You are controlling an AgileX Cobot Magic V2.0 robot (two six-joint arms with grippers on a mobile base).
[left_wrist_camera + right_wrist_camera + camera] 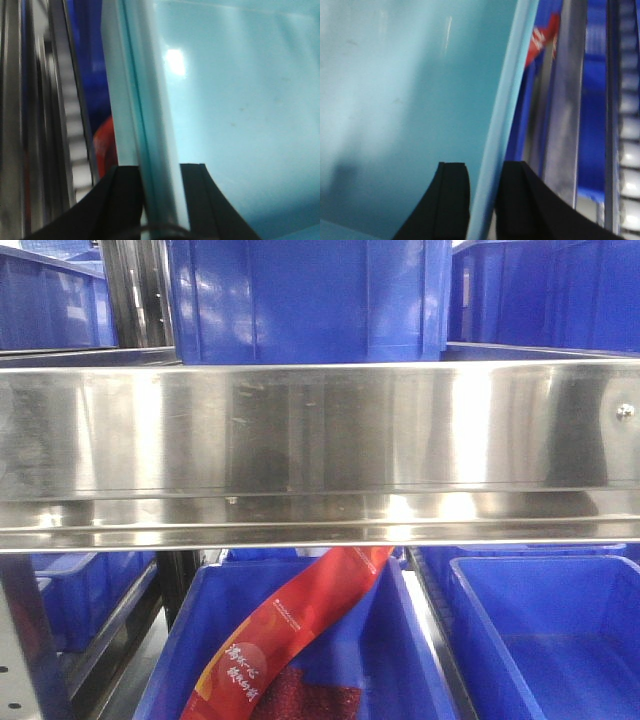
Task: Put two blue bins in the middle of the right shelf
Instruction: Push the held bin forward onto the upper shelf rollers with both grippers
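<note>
Left pincer: we see our left gripper point(159, 170) with its two black fingers point(122, 192) closed narrowly on the upright wall rim of a pale-looking blue plastic bin point(240, 100); the rim runs up between the fingers.
Right pincer: our right gripper point(485, 172) likewise clamps the opposite wall rim of the same bin point(405, 90), one black finger point(452, 192) inside the wall, the other outside.
Bin interior: it spreads to the right of the left pincer and to the left of the right pincer.
Steel shelf: in the front view we face the wide brushed-steel front rail point(320, 430) of the rack tier; a blue plastic bin point(310, 295) sits just above and behind it. This is not the one we hold.
Roller track: a strip of grey rollers point(629, 125) runs well to the right of the right pincer.
Below the rail: a lower blue bin point(300, 640) holds a red printed packet point(290, 630); another blue bin point(550, 630) stands just beside it.
</note>
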